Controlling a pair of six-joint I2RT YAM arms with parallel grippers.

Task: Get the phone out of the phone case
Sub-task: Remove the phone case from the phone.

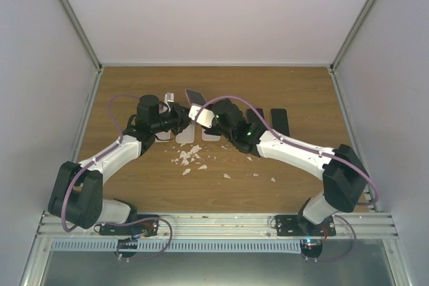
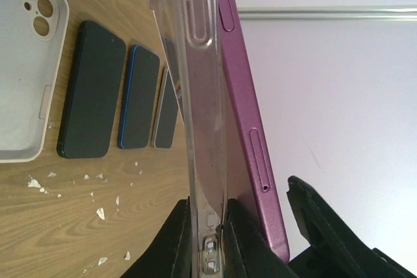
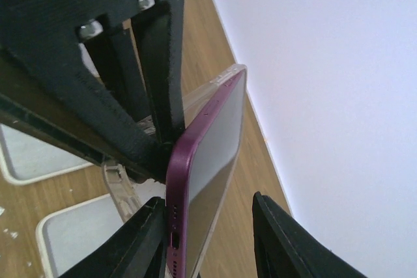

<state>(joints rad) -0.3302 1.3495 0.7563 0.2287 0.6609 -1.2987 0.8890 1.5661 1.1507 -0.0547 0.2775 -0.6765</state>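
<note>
- The left gripper (image 2: 208, 242) is pinched tight on the lower rim of the clear case (image 2: 199, 96), holding it edge-up above the table (image 2: 65, 232).
- The purple phone (image 2: 244, 96) lies against the case and is partly peeled out of it. Its side with the buttons and SIM tray stands clear of the plastic.
- From above, both arms meet over the middle of the table, with phone and case held up between them.
- The right gripper (image 3: 205, 242) straddles the phone's bottom end, where the port is. One finger (image 3: 140, 242) sits against the phone's back edge. The other finger (image 3: 287, 245) stands off the screen with a gap showing, so the jaws are not clamped on it.
- Below, three dark phones (image 2: 91, 89) lie side by side on the wood.
- An empty white case (image 2: 19, 83) sits just beside them.
- Small white chips (image 2: 100, 213) are scattered over the table near the arms.
</note>
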